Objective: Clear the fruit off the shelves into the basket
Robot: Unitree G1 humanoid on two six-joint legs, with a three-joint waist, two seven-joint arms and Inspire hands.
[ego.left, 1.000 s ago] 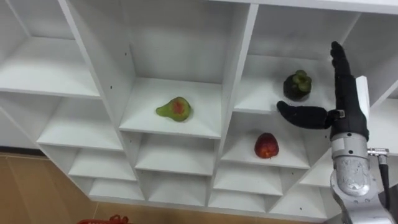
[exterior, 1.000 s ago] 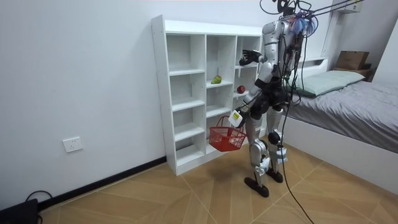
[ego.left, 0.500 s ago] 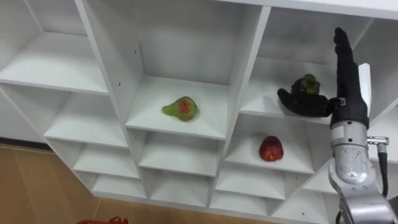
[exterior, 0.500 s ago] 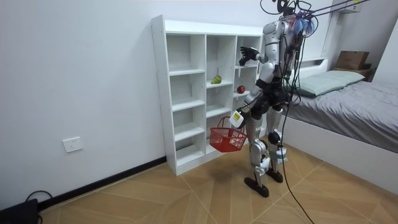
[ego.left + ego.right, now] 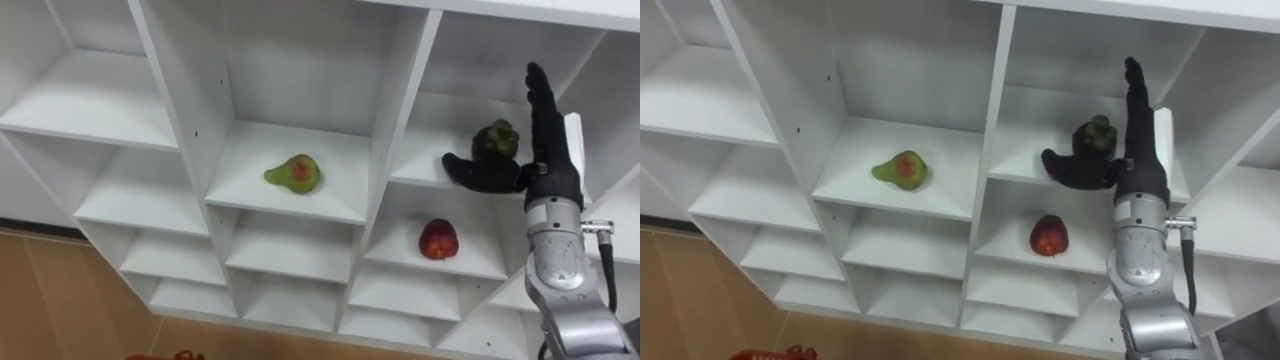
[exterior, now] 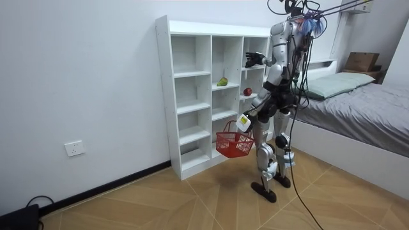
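The robot is seen standing in front of a white closet (image 5: 396, 120) of open compartments. Its right hand (image 5: 546, 160) is raised to the upper compartment of the right-hand column. The fingers (image 5: 540, 100) are held straight and point upward, and the thumb is spread wide to the left, so nothing is gripped.

A dark green fruit (image 5: 497, 139) is found in the gap between thumb and fingers, just above the thumb and just left of the fingers. It is set upright on the shelf with its lobed crown upward. Whether it is touched by the hand cannot be told.

A red apple (image 5: 438, 239) is seen below the thumb, one compartment lower in the same column.

A pear (image 5: 294, 173) is laid on its side well to the left of the thumb tip, beyond the upright divider, in the middle column. Its long axis is run along the shelf from left to right, with the narrow end pointed left and the broad end right. A red patch is turned toward the camera.

In the room view a red basket (image 6: 232, 142) is hung at the lowered left hand (image 6: 243, 121), in front of the lower shelves. How it is held, and what is in it, cannot be told.
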